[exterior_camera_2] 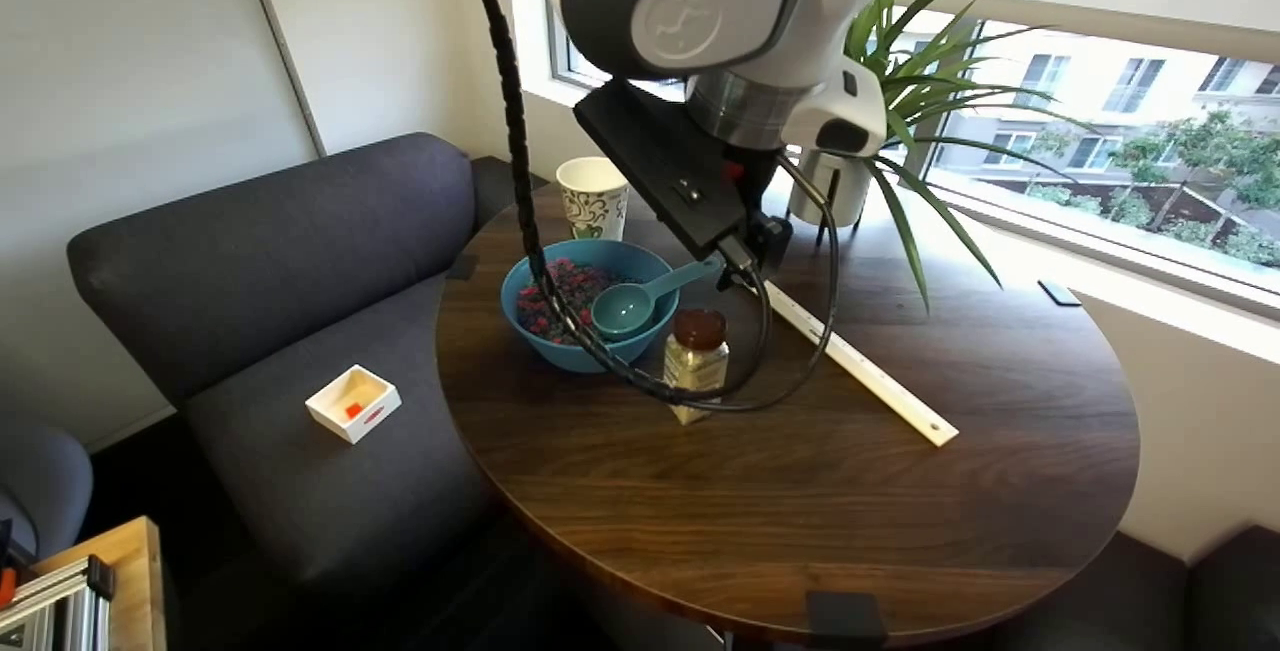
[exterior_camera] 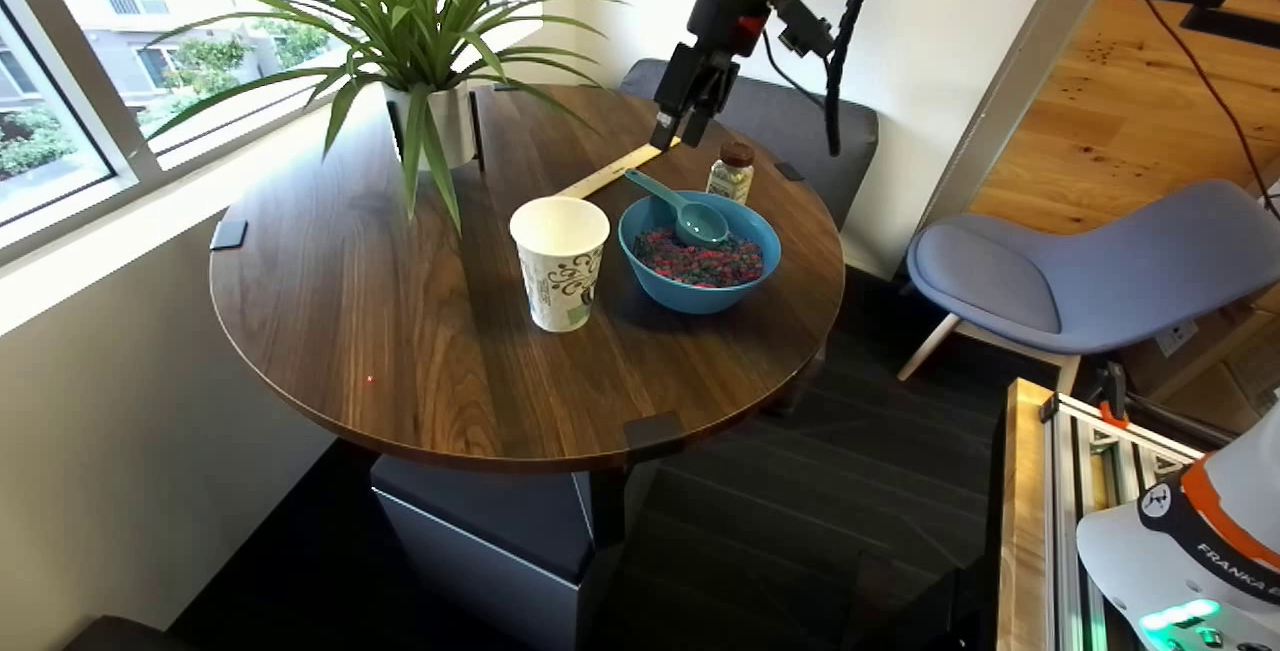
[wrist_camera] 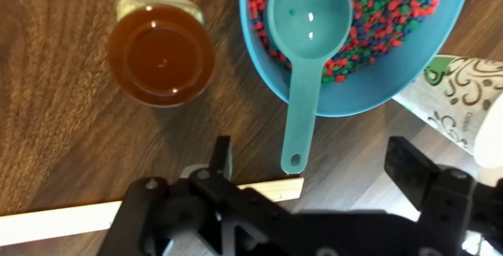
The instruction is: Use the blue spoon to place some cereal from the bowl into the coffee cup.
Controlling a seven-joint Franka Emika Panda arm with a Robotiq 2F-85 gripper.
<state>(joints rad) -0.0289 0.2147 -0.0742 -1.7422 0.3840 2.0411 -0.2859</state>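
Hovering near the blue spoon point(wrist_camera: 306, 63) with fingers point(wrist_camera: 408, 169) wide apart

Holding the gripper point(wrist_camera: 312, 150) above the round wooden table point(exterior_camera: 370, 311), presenting a wide gap between the fingers. Framing the handle end of the blue spoon between the fingers in the wrist view. Resting the scoop inside the blue bowl point(exterior_camera: 690, 299), over the cereal point(wrist_camera: 387, 16) of red, green and dark blue pieces, and extending the handle outward across the rim. Showing a small green speck inside the scoop. Locating the coffee cup point(exterior_camera: 550, 271) upright on the table, just beside the bowl in both exterior views. Locating a brown-lidded jar point(exterior_camera: 731, 174) just beside the bowl, across the spoon handle from the cup. Identifying a long pale wooden stick point(exterior_camera_2: 860, 367) lying flat on the table, partly hidden by the gripper.
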